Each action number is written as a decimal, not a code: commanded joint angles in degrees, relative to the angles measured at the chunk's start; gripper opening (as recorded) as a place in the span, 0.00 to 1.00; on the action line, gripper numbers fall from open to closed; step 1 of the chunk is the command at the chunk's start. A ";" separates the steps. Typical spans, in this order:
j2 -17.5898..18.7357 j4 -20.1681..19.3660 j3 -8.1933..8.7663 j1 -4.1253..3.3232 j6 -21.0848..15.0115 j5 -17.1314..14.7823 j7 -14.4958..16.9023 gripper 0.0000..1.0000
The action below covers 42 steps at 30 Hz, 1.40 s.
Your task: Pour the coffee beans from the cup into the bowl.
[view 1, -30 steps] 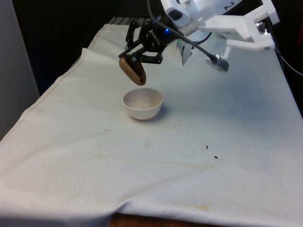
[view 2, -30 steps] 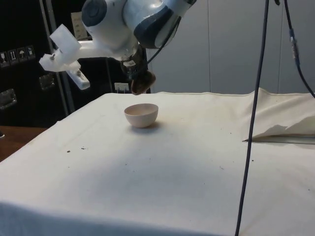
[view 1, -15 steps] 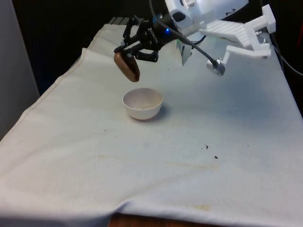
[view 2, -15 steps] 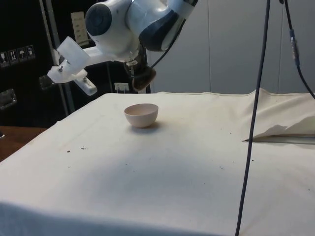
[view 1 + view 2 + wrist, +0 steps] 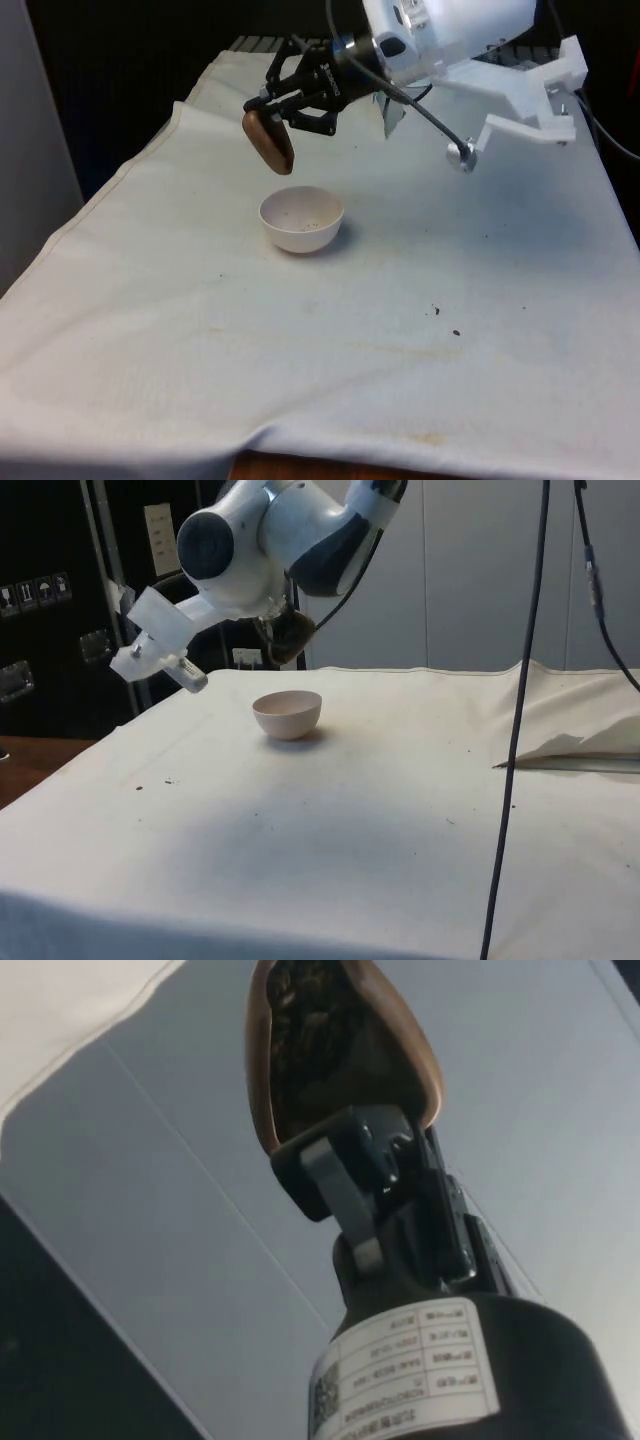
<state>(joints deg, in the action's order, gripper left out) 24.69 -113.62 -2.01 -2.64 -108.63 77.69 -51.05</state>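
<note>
A brown cup is gripped by closed fingers, tilted above the white bowl near the desk's far edge. Beans are seen inside the cup; pouring appears unfinished.

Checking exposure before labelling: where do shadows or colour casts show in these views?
Front view: even light, only a soft shadow under the bowl, black curtains featureless. Side view: a faint shadow beside the bowl. Wrist view: the wall reads bluish-grey, and the brown cup held by the gripper is dark inside.
</note>
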 commanded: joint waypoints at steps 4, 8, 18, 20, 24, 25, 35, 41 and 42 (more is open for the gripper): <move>0.29 -0.40 -0.23 -0.23 0.80 2.12 -0.69 0.00; 0.46 -0.52 -0.52 0.00 1.32 2.64 -0.80 0.00; -0.29 -2.46 -1.43 -0.23 4.47 7.51 -0.80 0.00; -0.46 -2.64 -1.66 -0.17 4.87 8.02 -0.63 0.00; -0.92 -2.98 -2.12 -0.23 5.84 8.94 -0.11 0.00; -1.09 -3.15 -2.41 -0.29 6.47 9.40 0.17 0.00; -1.15 -3.04 -4.53 -0.06 9.74 10.26 1.32 0.00; -1.20 -3.55 -6.30 -0.34 12.32 11.23 2.01 0.00; -1.20 -3.67 -6.53 -0.29 12.55 11.46 2.06 0.00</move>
<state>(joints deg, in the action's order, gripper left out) 23.55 -117.00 -8.37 -2.69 -96.54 88.41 -49.33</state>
